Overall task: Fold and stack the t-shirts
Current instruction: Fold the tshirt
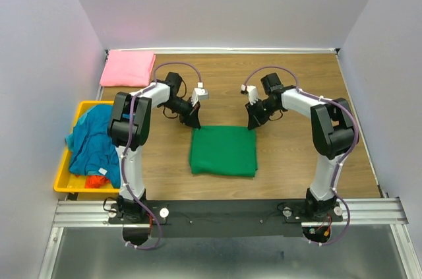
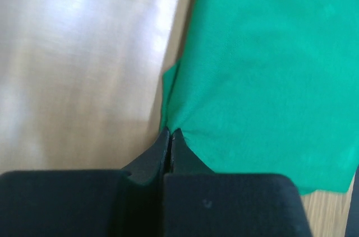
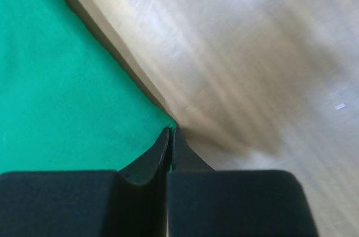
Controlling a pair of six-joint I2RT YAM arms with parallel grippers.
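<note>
The green t-shirt (image 1: 223, 151) lies folded in a rectangle at the table's middle. My left gripper (image 1: 194, 119) is shut on its far left corner; in the left wrist view (image 2: 170, 131) the green cloth (image 2: 269, 74) runs from the tips. My right gripper (image 1: 251, 123) is shut on its far right corner; in the right wrist view (image 3: 170, 130) the cloth (image 3: 61, 86) lies left of the tips. The pink t-shirt (image 1: 128, 68) lies folded at the far left corner. The teal-blue t-shirt (image 1: 94, 142) is crumpled in the bin over a bit of the orange-red one (image 1: 97, 180).
A yellow plastic bin (image 1: 62, 181) stands at the table's left edge. Walls close in the table on the left, far and right sides. Bare wood (image 1: 297, 160) shows right of the green t-shirt.
</note>
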